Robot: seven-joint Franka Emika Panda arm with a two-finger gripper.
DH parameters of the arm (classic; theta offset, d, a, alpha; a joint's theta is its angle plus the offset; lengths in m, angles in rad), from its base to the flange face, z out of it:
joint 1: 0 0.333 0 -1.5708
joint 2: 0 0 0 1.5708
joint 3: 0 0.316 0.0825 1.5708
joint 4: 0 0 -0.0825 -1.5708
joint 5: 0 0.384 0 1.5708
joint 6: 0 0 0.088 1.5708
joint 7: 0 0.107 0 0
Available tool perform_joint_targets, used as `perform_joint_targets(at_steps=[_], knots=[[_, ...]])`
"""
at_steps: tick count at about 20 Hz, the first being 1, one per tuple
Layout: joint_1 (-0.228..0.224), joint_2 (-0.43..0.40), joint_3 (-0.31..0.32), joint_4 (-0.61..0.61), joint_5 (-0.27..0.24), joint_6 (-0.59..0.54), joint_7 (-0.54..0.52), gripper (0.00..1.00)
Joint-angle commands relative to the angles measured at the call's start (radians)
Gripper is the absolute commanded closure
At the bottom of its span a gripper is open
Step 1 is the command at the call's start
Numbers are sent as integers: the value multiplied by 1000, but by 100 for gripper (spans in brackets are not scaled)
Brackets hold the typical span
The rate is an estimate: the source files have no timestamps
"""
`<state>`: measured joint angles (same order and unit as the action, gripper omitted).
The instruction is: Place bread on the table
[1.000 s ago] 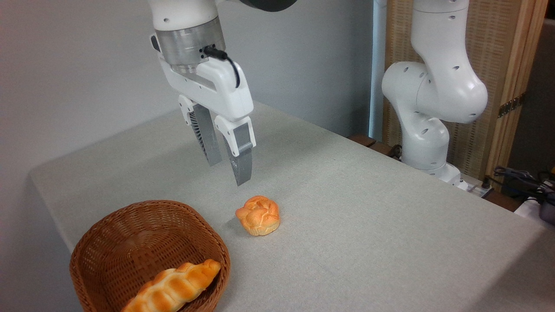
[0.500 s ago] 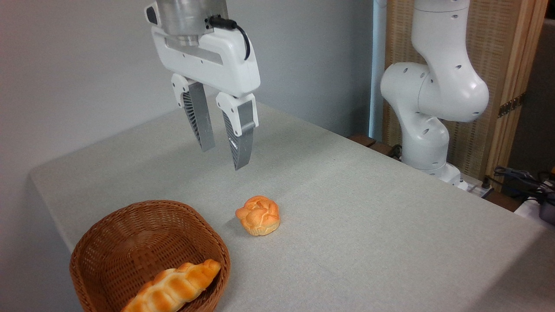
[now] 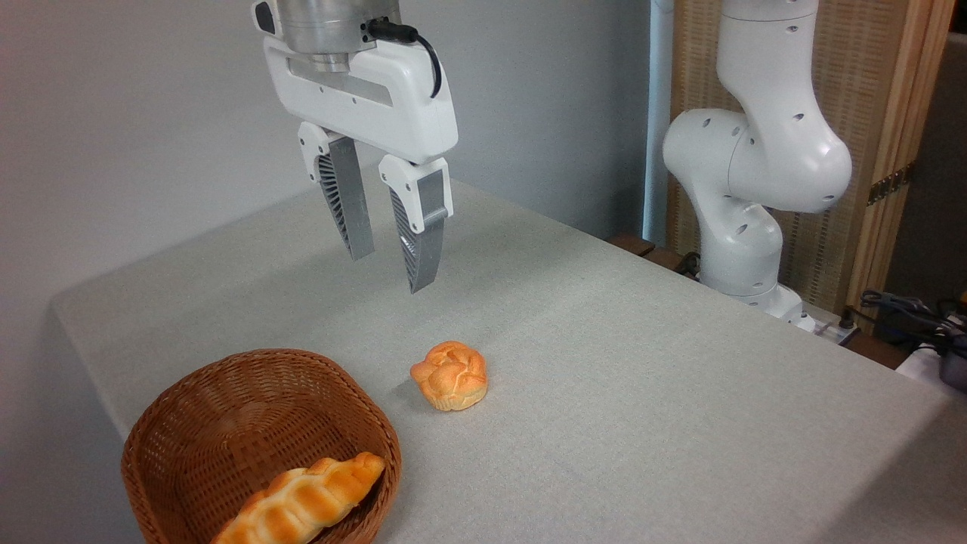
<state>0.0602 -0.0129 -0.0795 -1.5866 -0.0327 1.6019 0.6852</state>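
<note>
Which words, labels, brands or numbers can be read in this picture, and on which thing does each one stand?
None can be read. The gripper, arm, bun, loaf, basket and table show no legible text.

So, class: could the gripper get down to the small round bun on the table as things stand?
Probably yes. The gripper hangs open above the table, and the bun lies in the open below it, apart from the basket, with nothing between them.
</note>
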Motion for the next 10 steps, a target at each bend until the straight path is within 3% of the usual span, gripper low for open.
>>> perform_joint_targets(at_steps=[1, 5, 10], knots=[[-26, 7, 21, 19, -16, -26, -6, 0], [-80, 7, 78, 19, -18, -26, -4, 0], [-80, 5, 81, 17, -18, -26, 8, 0]])
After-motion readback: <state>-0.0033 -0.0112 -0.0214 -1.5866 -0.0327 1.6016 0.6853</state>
